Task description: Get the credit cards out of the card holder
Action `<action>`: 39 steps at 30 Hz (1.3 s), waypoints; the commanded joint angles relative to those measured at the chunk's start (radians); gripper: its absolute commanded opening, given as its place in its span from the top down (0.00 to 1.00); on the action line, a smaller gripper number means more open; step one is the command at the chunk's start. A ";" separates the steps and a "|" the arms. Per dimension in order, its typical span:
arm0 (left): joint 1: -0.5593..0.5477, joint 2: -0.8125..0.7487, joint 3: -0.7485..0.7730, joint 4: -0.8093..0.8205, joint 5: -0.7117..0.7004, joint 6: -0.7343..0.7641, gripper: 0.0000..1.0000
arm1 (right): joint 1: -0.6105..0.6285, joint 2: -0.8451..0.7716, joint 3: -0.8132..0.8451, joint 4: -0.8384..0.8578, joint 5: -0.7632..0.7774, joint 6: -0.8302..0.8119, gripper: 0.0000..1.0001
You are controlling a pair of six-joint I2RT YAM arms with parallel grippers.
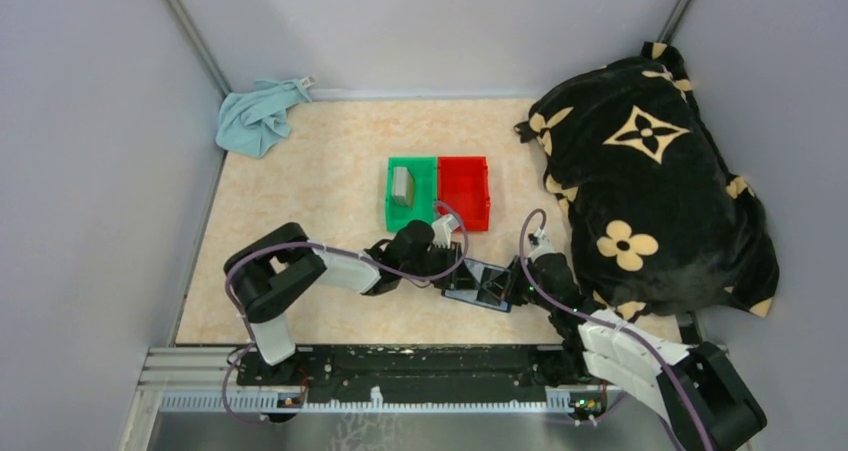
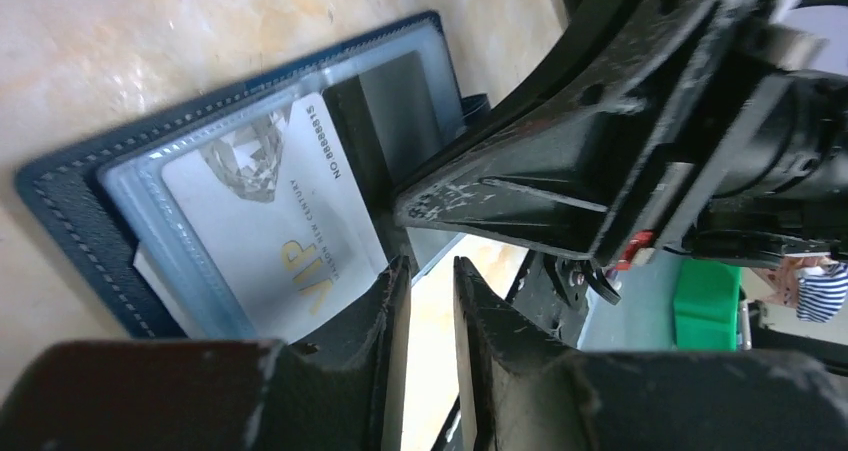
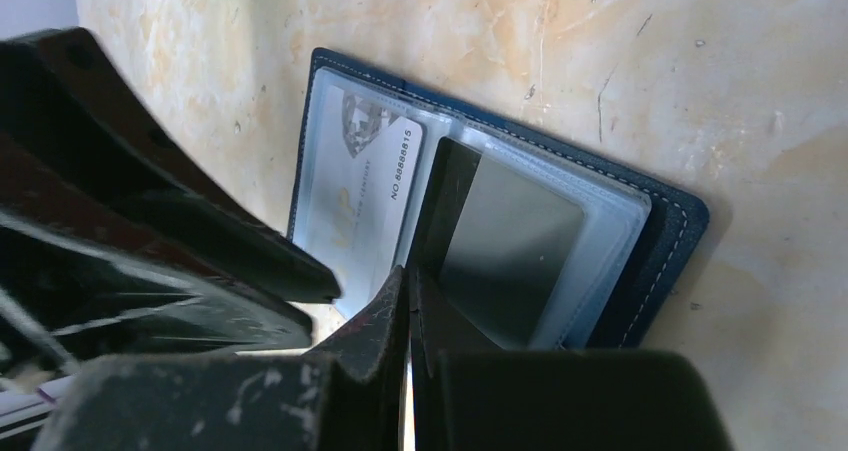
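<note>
The navy card holder (image 1: 482,284) lies open on the table between my two grippers. In the left wrist view the holder (image 2: 80,221) shows a silver VIP card (image 2: 270,231) in a clear sleeve. The right wrist view shows the same card (image 3: 360,191) in the holder (image 3: 660,241), and a dark grey panel (image 3: 510,241) in the other sleeve. My left gripper (image 2: 430,263) is narrowly open and empty at the card's near edge. My right gripper (image 3: 410,276) is shut, its tips down on the holder's middle fold. A grey block (image 1: 403,185) lies in the green bin (image 1: 392,207).
A red bin (image 1: 464,189) stands right of the green one, just behind the grippers. A black flower-patterned blanket (image 1: 650,171) fills the right side. A light blue cloth (image 1: 258,116) lies at the back left corner. The right gripper's body (image 2: 620,141) hangs close over the holder.
</note>
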 commanded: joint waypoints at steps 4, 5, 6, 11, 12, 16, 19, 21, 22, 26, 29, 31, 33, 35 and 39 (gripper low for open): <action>-0.010 0.077 -0.001 0.105 0.045 -0.062 0.73 | 0.009 -0.167 0.073 -0.196 0.020 -0.045 1.00; -0.010 0.074 0.001 0.098 0.044 -0.056 0.73 | 0.009 -0.189 0.089 -0.226 0.028 -0.053 1.00; -0.011 0.073 0.006 0.085 0.042 -0.051 0.73 | 0.008 -0.206 0.098 -0.259 0.031 -0.059 1.00; -0.010 0.099 0.025 0.065 0.039 -0.051 0.73 | 0.007 -0.236 0.126 -0.348 0.028 -0.074 1.00; -0.010 0.104 0.026 0.065 0.039 -0.054 0.73 | 0.007 -0.251 0.126 -0.370 0.032 -0.077 1.00; -0.010 0.109 0.017 0.068 0.033 -0.055 0.73 | 0.007 -0.309 0.120 -0.455 0.062 -0.096 1.00; -0.010 0.108 0.020 0.067 0.033 -0.052 0.72 | 0.007 -0.346 0.097 -0.501 0.064 -0.096 1.00; -0.010 0.106 0.020 0.068 0.034 -0.052 0.72 | 0.007 -0.363 0.067 -0.480 0.045 -0.081 1.00; -0.010 0.107 0.020 0.068 0.036 -0.053 0.72 | 0.007 -0.364 0.056 -0.475 0.044 -0.076 1.00; -0.008 0.095 0.013 0.074 0.033 -0.054 0.67 | 0.007 -0.360 0.048 -0.480 0.053 -0.056 1.00; -0.008 0.090 -0.001 0.102 0.032 -0.059 0.51 | 0.007 -0.346 0.063 -0.537 0.113 -0.004 1.00; -0.007 0.092 -0.005 0.120 0.042 -0.066 0.45 | 0.008 -0.333 0.069 -0.567 0.146 0.024 1.00; -0.007 0.092 -0.012 0.142 0.048 -0.076 0.43 | 0.009 -0.326 0.062 -0.575 0.159 0.043 1.00; -0.005 0.092 -0.016 0.153 0.051 -0.079 0.42 | 0.009 -0.314 0.056 -0.578 0.162 0.058 1.00; -0.004 0.098 -0.016 0.154 0.052 -0.076 0.42 | 0.011 -0.298 0.051 -0.583 0.159 0.069 1.00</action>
